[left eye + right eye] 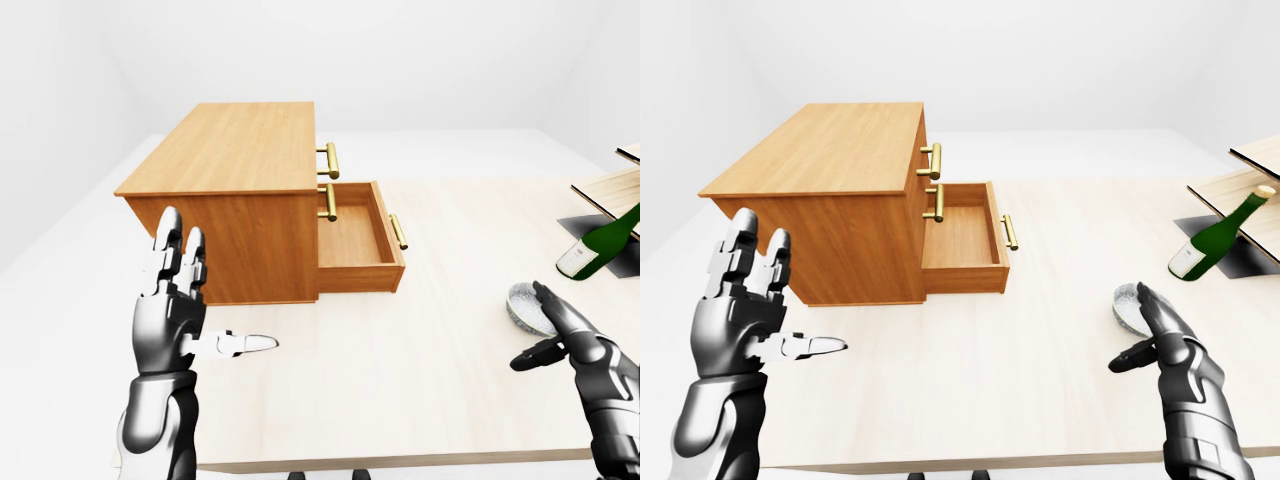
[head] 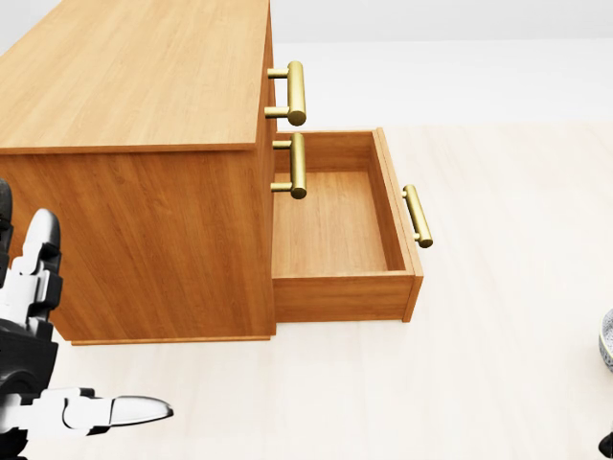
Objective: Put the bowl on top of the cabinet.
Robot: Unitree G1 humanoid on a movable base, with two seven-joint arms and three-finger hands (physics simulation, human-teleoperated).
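1. Closest to me is my left hand (image 1: pixel 170 300), raised over the near-left part of the table (image 1: pixel 420 370). Fingers (image 1: pixel 172 250) are stretched straight up, thumb sticking out to the right, so it's fully spread and has nothing in it.
2. Over on the near right is my right hand (image 1: pixel 1160 335). It's spread too, fingers reaching out over the near rim of the bowl, thumb jutting left. Nothing is gripped. I honestly can't tell if the fingertips are touching the rim or just above it.
3. The bowl (image 1: pixel 524 305) itself sits on the table at the right, right under and just past that hand. Small, greyish, speckled. It's well apart from the cabinet.
4. A bit farther right there's a green bottle (image 1: pixel 598 243), tilted, neck pointing up and to the right toward a wooden rack (image 1: pixel 612 190), sitting on a dark mat (image 1: pixel 1245 262).
5. Farther off on the left is the cabinet (image 2: pixel 144 86), a wooden box standing on the table with a flat bare top.
6. Its bottom drawer (image 2: pixel 335 225) is pulled out to the right and looks hollow inside; the two drawers above it are pushed in. All three have brass handles (image 2: pixel 296 93).
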